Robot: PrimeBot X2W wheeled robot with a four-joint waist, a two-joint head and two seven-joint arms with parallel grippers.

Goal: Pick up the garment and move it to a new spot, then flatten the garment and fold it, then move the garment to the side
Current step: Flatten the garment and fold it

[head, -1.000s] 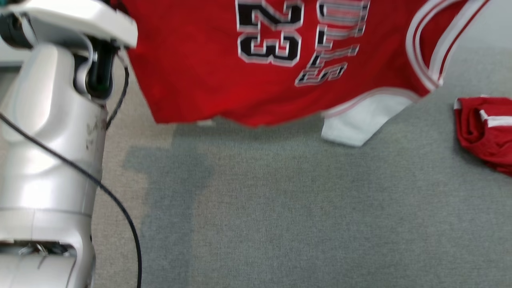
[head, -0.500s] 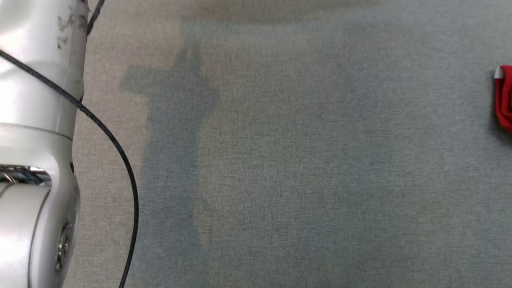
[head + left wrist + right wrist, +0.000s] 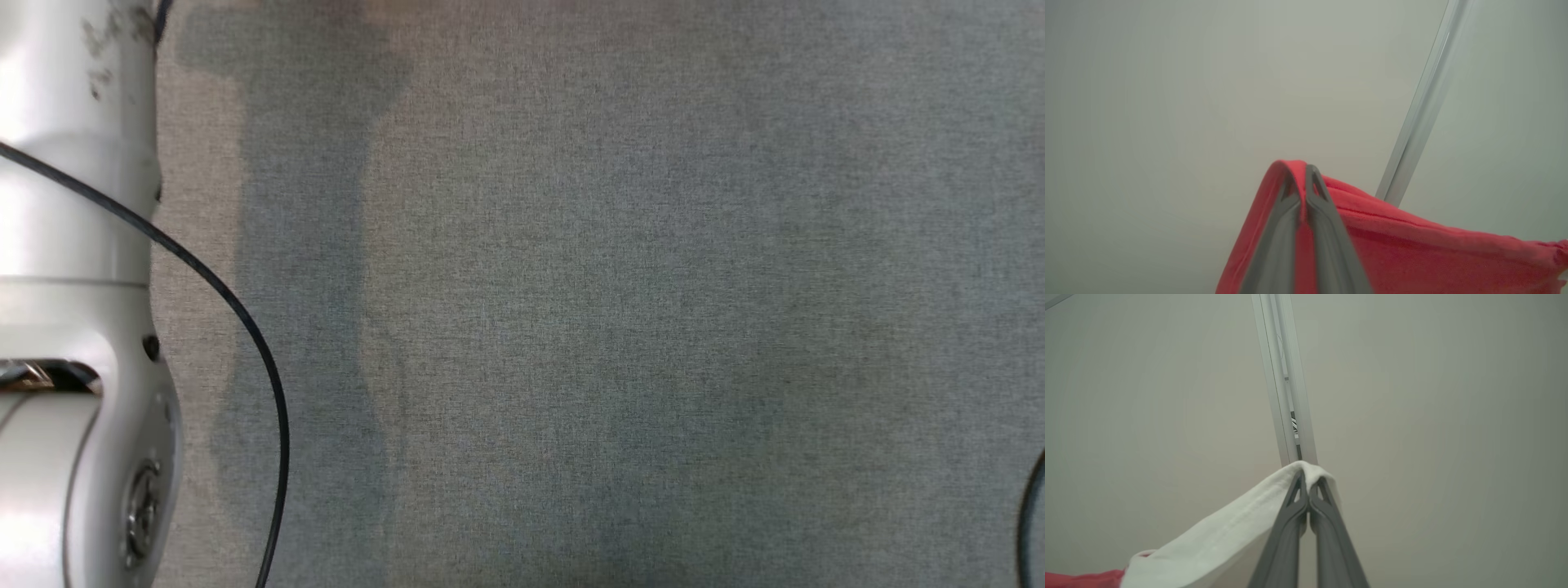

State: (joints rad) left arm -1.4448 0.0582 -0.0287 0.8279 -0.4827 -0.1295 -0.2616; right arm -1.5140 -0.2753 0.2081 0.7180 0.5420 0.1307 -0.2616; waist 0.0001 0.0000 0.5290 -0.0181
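Observation:
The garment (image 3: 1412, 253) is a red jersey with a white trimmed edge (image 3: 1229, 535). In the left wrist view my left gripper (image 3: 1302, 173) is shut on a red hem fold that drapes over its fingertips and runs off to the lower right. In the right wrist view my right gripper (image 3: 1308, 477) is shut on the white part, which hangs down to the lower left, where a strip of red (image 3: 1081, 580) shows. Both grippers point at a pale blank surface, the cloth stretched between them.
In the head view a grey fabric-covered surface (image 3: 612, 327) spreads below me, crossed by soft shadows. My pale left forearm (image 3: 73, 286) and its black cable (image 3: 220, 294) stand at the left edge. An aluminium rail (image 3: 1286, 384) runs across the pale surface behind both grippers.
The head camera has swung: the hanging red jersey has slid out at the top of the picture and the red bundle out at the right. Both grips stay shut.

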